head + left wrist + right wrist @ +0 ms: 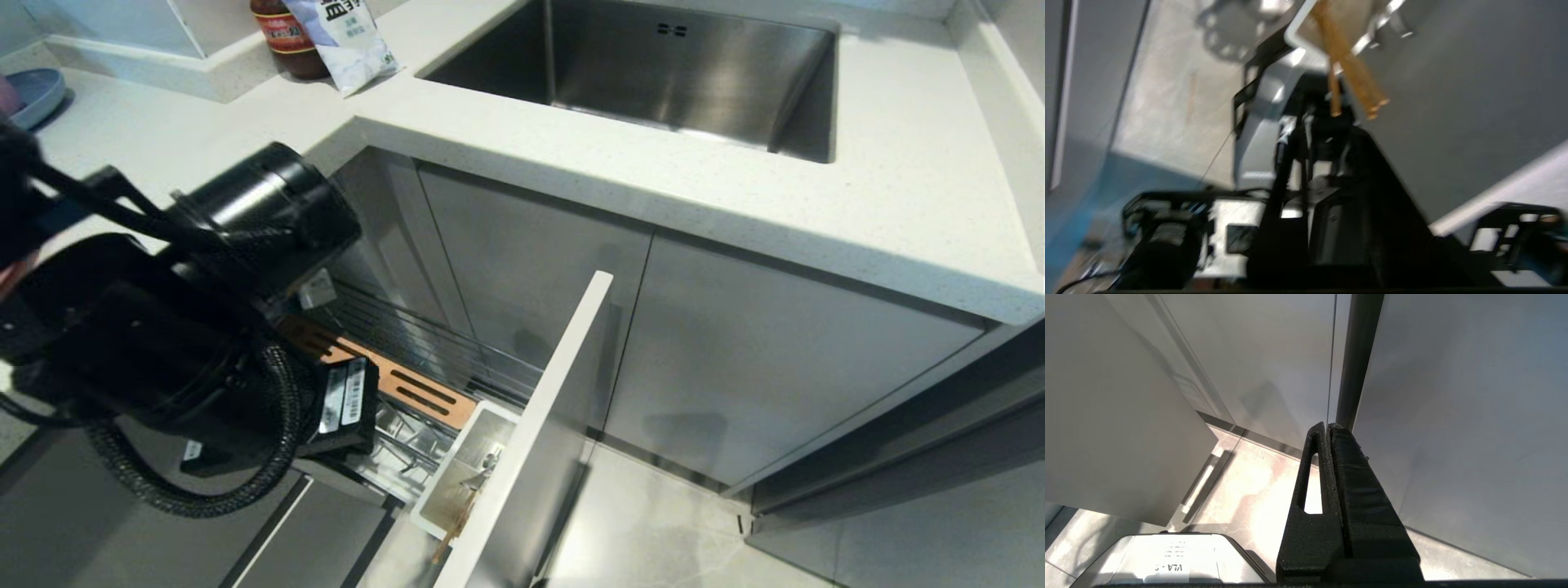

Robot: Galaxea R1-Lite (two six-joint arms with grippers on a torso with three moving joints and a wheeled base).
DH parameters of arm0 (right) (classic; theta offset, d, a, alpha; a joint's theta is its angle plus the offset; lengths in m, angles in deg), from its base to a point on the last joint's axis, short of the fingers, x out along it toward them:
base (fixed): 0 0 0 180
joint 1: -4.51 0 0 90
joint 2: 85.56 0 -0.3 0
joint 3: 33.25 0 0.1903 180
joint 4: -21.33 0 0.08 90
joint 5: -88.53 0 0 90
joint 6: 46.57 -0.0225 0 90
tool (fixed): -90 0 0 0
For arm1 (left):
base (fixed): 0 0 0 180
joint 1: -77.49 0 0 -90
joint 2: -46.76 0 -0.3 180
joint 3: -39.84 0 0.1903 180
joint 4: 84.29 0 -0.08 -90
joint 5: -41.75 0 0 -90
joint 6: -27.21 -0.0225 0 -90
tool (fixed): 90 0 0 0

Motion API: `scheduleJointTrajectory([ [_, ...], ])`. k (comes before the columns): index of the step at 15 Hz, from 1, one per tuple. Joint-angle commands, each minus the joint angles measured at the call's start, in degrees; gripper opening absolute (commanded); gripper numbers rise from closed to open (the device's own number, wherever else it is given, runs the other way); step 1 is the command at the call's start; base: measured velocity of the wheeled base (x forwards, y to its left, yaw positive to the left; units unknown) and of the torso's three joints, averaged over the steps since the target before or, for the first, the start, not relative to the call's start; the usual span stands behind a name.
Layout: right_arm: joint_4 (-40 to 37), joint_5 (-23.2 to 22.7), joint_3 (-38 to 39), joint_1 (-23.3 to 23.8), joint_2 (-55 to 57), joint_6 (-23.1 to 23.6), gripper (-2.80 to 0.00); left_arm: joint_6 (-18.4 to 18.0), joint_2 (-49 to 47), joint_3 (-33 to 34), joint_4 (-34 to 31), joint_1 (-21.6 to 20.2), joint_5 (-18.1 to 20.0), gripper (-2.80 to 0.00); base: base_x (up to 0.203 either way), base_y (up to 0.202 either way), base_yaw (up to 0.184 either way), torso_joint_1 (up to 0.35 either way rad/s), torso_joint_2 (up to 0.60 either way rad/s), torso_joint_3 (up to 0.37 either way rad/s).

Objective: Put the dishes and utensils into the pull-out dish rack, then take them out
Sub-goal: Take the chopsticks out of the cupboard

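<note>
The pull-out dish rack [424, 343] stands drawn out under the counter, with its slotted wooden strip [412, 390] and tall white front panel [535, 425]. The utensils are in its white cutlery box [457, 465]: wooden chopsticks [454, 527] lean out of it beside silver cutlery [483, 467]. My left arm [188, 327] hangs over the rack and hides much of it. In the blurred left wrist view my left gripper [1327, 120] sits right at the free ends of the chopsticks [1349, 77]. My right gripper [1327, 426] is shut and empty, parked beside cabinet doors. The dishes are out of view.
A steel sink [678, 73] is set in the white counter [898, 204]. A sauce jar [286, 37] and a white pouch [347, 41] stand at the back. A blue plate [33, 94] lies on the counter far left. Grey cabinet doors [775, 359] meet tiled floor [653, 531].
</note>
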State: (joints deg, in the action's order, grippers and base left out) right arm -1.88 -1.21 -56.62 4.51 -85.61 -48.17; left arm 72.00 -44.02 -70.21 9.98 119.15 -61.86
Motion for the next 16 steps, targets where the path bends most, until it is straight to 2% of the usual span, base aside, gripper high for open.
scheduleJointTrajectory([
  [1, 0.0, 0.0, 0.1, 0.0, -0.1, 0.0, -2.80, 0.2, -5.7, -0.3, -2.5, 0.0, 0.0, 0.00, 0.000, 0.000, 0.000, 0.000, 0.00, 0.000],
  [2, 0.0, 0.0, 0.1, 0.0, -0.1, -0.1, -2.80, -0.2, -7.2, -0.3, -4.7, 0.0, 0.0, 0.00, 0.000, 0.000, 0.000, 0.000, 0.00, 0.000],
  [4, 0.0, 0.0, 0.1, 0.0, -0.1, -0.1, -2.80, -4.3, -9.9, 0.0, -10.5, -0.2, 0.8, 0.00, 0.000, 0.000, 0.000, 0.000, 0.00, 0.000],
  [5, 0.0, 0.0, 0.1, 0.0, -0.1, 0.0, -2.80, -5.7, -11.0, 0.0, -12.2, -0.3, 3.5, 0.00, 0.000, 0.000, 0.000, 0.000, 0.00, 0.000],
  [6, 0.0, 0.0, 0.1, 0.0, -0.1, -0.1, -2.80, -6.7, -12.0, -0.1, -12.7, -1.0, 5.6, 0.00, 0.000, 0.000, 0.000, 0.000, 0.00, 0.000],
  [7, 0.0, 0.0, 0.1, 0.0, -0.1, -0.1, -2.80, -7.6, -13.0, -0.1, -12.7, -1.2, 6.1, 0.00, 0.000, 0.000, 0.000, 0.000, 0.00, 0.000],
  [16, 0.0, 0.0, 0.1, 0.0, -0.1, -0.1, -2.80, -9.9, -20.5, 0.2, -9.2, -6.1, 7.1, 0.00, 0.000, 0.000, 0.000, 0.000, 0.00, 0.000],
])
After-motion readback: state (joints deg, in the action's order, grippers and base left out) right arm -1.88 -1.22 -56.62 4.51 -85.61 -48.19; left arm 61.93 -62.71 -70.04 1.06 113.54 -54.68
